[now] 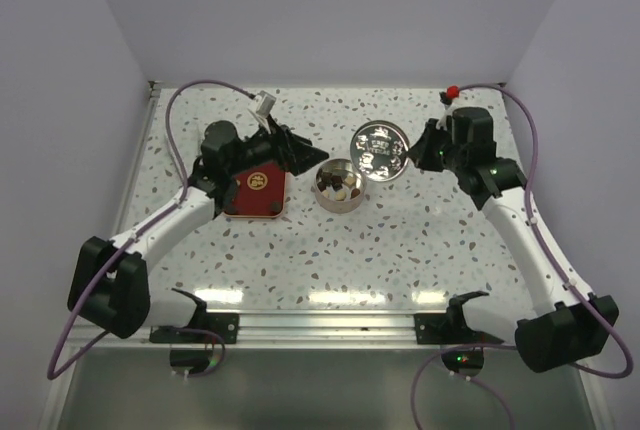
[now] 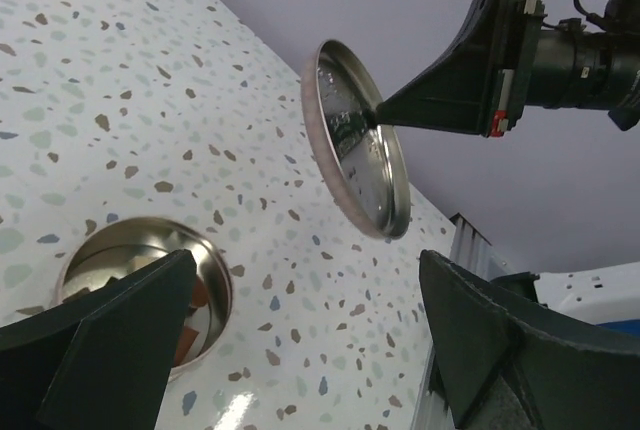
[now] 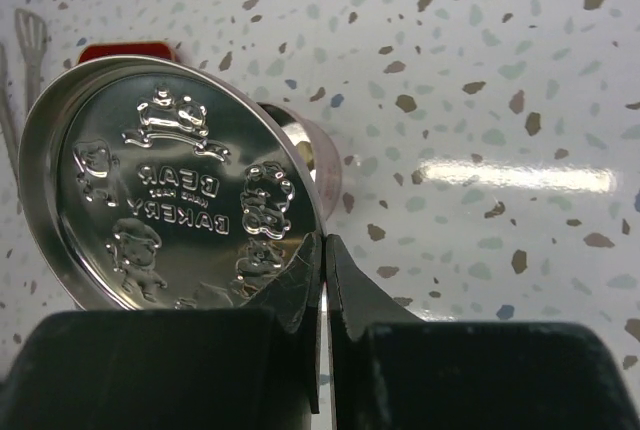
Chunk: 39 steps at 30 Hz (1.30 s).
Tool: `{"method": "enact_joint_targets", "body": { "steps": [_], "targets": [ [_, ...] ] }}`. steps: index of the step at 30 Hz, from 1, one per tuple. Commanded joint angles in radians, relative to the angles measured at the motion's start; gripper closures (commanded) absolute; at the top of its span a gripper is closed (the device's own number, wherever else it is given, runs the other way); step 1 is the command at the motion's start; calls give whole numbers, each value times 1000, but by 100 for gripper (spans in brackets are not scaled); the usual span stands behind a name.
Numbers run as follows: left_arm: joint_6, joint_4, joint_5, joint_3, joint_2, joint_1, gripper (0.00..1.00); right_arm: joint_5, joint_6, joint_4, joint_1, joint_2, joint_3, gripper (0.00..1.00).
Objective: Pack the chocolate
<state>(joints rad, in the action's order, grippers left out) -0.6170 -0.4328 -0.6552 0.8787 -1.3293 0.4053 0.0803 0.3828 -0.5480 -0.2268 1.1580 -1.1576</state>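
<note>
The round silver tin (image 1: pixel 338 186) stands mid-table with several brown and cream chocolate pieces (image 1: pixel 341 189) inside; it also shows in the left wrist view (image 2: pixel 140 280) with brown pieces (image 2: pixel 190 325) partly hidden behind a finger. My right gripper (image 1: pixel 412 153) is shut on the rim of the embossed silver tin lid (image 1: pixel 380 151), held tilted above the table to the right of the tin; the lid fills the right wrist view (image 3: pixel 170 200) and shows in the left wrist view (image 2: pixel 360 140). My left gripper (image 1: pixel 318 155) is open and empty, just left of the tin.
A red rectangular tray (image 1: pixel 258 190) lies under the left arm, left of the tin. A small red object (image 1: pixel 452 92) and a grey clip (image 1: pixel 262 102) sit on the arms' wrists. White walls enclose the speckled table (image 1: pixel 400 240).
</note>
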Motion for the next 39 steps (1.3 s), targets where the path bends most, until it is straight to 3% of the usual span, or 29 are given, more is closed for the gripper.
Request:
{"method": "enact_joint_targets", "body": {
  "steps": [1,7,14,26,29,31,39],
  "targets": [
    [-124,-208,-52,19,-21,33,0,41,27,57,-69,6,-59,100],
    [-217,-336,-96,22,-85,73,0,49,33,91,-115,28,-65,100],
    [-228,-351,-77,25,-129,112,0,62,33,100,-120,14,-54,100],
    [-167,-232,42,97,-177,173,2,76,36,115,-138,-3,-30,100],
    [-150,-192,52,120,-191,185,17,79,39,123,-144,0,-24,100],
    [-132,-150,74,141,-197,191,33,73,38,126,-149,-1,-22,100],
    [-101,-87,100,158,-212,194,63,69,13,122,-154,-6,-14,100]
  ]
}}
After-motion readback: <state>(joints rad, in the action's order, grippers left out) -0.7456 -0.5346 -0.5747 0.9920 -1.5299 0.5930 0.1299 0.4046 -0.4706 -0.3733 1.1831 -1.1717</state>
